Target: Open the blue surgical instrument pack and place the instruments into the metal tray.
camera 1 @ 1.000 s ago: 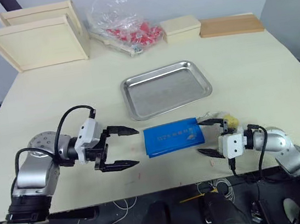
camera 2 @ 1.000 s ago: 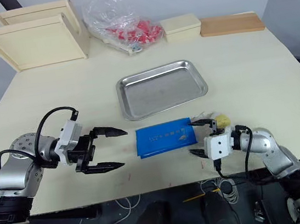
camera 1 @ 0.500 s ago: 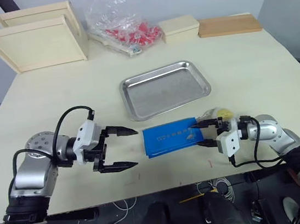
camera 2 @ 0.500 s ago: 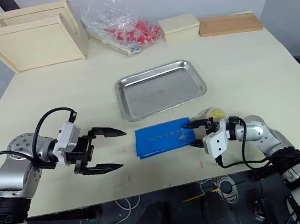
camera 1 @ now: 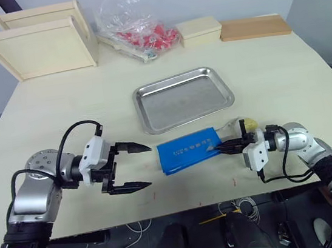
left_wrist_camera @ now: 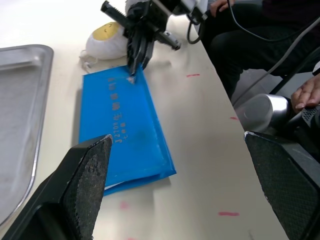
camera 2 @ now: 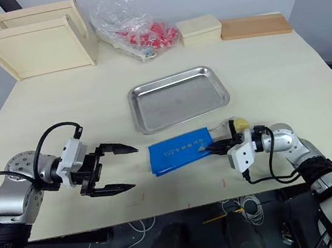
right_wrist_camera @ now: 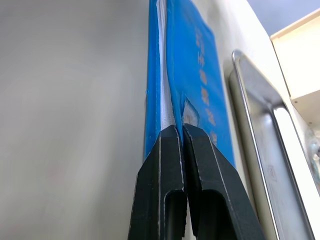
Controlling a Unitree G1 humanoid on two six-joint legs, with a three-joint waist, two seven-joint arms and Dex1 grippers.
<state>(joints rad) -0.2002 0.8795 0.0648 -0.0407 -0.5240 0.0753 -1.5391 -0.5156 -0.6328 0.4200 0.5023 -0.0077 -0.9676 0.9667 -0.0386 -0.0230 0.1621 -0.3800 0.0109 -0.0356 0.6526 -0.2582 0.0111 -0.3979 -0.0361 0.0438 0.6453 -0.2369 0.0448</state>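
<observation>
Fingers of the right gripper (camera 1: 225,147), spread beside the pack a second ago, now pressed together on the top flap at the right end of the blue surgical instrument pack (camera 1: 188,151) — grip made, flap ready to lift. Pack flat on the bench (camera 1: 281,72), just before the empty metal tray (camera 1: 184,98). Left gripper (camera 1: 136,166) — fingers spread wide, holding nothing, short of the pack's left end.

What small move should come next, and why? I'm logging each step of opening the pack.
Probably lift the right hand a little to peel the top flap back. Its fingers look shut on the near edge of the blue surgical instrument pack, which lies closed and flat on the table beside the metal tray. The left hand hovers open off the pack's other end, free to pin it.
</observation>
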